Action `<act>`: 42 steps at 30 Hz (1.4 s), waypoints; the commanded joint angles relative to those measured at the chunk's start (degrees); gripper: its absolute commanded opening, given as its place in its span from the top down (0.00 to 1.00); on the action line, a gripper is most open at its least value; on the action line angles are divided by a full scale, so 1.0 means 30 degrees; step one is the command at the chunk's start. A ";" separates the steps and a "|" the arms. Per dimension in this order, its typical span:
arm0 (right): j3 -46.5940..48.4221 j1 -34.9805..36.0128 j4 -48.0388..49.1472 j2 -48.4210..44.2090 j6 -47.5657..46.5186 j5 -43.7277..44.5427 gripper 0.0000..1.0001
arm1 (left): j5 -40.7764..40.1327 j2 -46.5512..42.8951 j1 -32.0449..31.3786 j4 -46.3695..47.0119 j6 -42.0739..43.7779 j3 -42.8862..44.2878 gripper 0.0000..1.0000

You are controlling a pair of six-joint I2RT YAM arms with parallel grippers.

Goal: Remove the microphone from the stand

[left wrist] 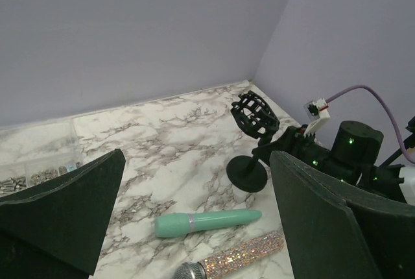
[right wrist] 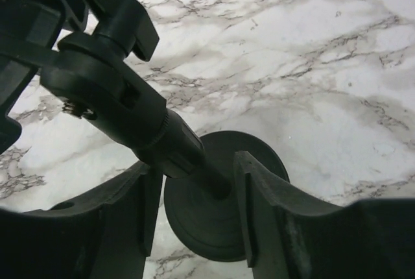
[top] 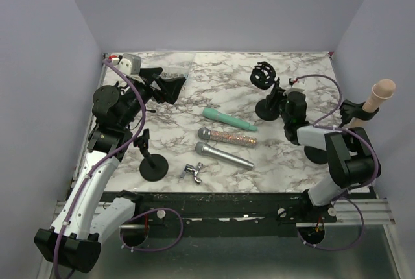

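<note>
A beige microphone (top: 380, 91) sits tilted in the clip of a black stand (top: 353, 111) at the table's right edge, behind my right arm. My right gripper (top: 275, 100) is open. Its fingers (right wrist: 262, 214) straddle the post (right wrist: 162, 133) of a different stand (top: 262, 78), which has an empty cage mount, just above that stand's round base (right wrist: 217, 227). My left gripper (top: 165, 84) is open and empty, raised over the back left of the table; its wrist view shows the cage stand (left wrist: 255, 115) ahead.
A teal microphone (top: 228, 119), a glitter one (top: 228, 138) and a silver one (top: 225, 156) lie mid-table. A third, empty stand (top: 154, 165) and a metal tap (top: 193, 172) sit near the front. A parts box (top: 130, 63) is at the back left.
</note>
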 commanded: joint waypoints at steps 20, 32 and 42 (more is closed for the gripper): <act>0.6950 -0.1429 0.4950 0.7828 -0.0361 0.7926 0.97 | 0.0145 -0.0222 -0.0126 0.0169 0.0243 -0.0017 0.02; 0.9725 -0.2045 0.4620 1.0199 -0.1324 0.6494 0.72 | 0.0236 0.0017 -0.0128 0.0102 0.0228 0.0030 0.02; 0.7535 -0.1262 -0.0771 0.5681 -0.0962 0.2924 0.30 | 0.0449 -0.0177 -0.0126 0.0322 -0.0111 -0.0023 0.02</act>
